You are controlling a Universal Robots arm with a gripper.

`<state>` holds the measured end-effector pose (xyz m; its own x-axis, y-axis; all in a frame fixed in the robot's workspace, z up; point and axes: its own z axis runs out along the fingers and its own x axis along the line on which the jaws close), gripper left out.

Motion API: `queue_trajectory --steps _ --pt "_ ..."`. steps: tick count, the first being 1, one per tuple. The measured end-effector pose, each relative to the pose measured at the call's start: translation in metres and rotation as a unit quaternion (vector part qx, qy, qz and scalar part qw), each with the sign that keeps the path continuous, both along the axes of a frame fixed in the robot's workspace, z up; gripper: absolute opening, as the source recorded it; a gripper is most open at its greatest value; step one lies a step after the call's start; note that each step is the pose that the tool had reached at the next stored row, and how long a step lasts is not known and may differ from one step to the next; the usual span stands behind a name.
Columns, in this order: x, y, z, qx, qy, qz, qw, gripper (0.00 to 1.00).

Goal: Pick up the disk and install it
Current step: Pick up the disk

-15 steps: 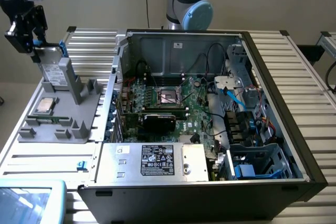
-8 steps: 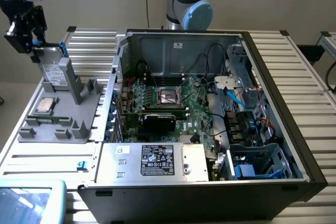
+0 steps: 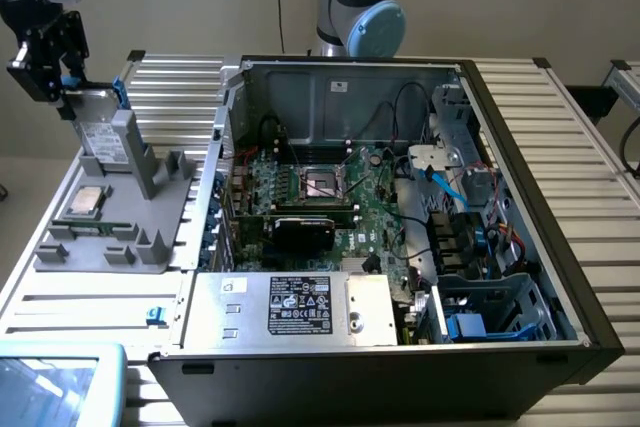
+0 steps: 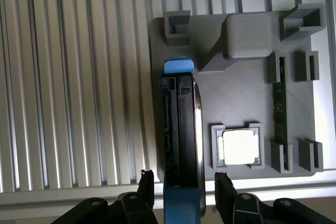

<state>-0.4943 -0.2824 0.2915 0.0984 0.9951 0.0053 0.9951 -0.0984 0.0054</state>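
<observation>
The disk [image 3: 100, 137] stands on edge in the grey holder [image 3: 165, 212] at the exterior view's left, leaning against the holder's pillar, with blue tabs at its upper end. My gripper [image 3: 45, 72] hangs over that upper end. In the wrist view the disk [image 4: 181, 124] appears edge-on and runs between the two black fingertips [image 4: 145, 182]. My gripper [image 4: 184, 179] is open: a narrow gap separates each finger from the disk's faces. The disk's lower end still sits against the holder [image 4: 236, 90].
A square silver CPU chip [image 4: 240, 147] and a green memory stick [image 4: 280, 108] lie in the holder's other pockets. The open computer case [image 3: 520, 137] takes up the exterior view's middle and right, with a silver power supply [image 3: 290, 307] and a blue-railed drive bay [image 3: 490, 312] at its near side.
</observation>
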Motion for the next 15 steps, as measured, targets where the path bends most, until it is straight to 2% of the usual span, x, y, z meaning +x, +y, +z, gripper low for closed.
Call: queue_trajectory --steps 15 --pt "0.0 0.0 -0.0002 0.0 0.0 -0.001 1.0 0.58"
